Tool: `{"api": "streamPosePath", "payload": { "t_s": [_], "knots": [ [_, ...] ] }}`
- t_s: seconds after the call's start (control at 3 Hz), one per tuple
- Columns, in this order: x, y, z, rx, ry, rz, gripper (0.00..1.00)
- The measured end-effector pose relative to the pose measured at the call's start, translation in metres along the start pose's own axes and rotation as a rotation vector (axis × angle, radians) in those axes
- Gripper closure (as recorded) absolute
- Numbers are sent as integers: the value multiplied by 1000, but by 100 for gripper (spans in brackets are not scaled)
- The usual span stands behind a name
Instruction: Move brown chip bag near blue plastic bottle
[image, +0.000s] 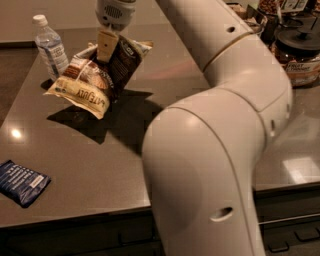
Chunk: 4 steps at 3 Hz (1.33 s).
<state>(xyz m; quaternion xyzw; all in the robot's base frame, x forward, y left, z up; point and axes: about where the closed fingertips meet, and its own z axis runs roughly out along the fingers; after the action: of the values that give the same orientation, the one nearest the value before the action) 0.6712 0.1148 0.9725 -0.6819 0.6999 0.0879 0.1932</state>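
The brown chip bag (97, 75) hangs tilted above the dark table (100, 165), dark brown in the middle with cream-yellow edges. My gripper (106, 46) comes down from the top of the camera view and is shut on the bag's upper part, holding it off the surface. The blue plastic bottle (50, 47), clear with a white cap and pale label, stands upright at the far left of the table, just left of the bag's lower corner. The bag casts a shadow on the table below it.
A flat dark blue packet (21, 182) lies near the table's front left edge. My white arm (220, 130) fills the right half of the view. Jars and containers (300, 50) stand at the far right back.
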Motion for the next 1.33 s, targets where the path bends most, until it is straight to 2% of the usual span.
{"api": "streamPosePath", "payload": {
  "t_s": [0.33,0.67,1.33],
  "knots": [
    [-29,-7,17,-3,-5,-31,100],
    [-44,-16,37,1,13,-42,81],
    [-50,-37,57,32,43,9,35]
  ]
}}
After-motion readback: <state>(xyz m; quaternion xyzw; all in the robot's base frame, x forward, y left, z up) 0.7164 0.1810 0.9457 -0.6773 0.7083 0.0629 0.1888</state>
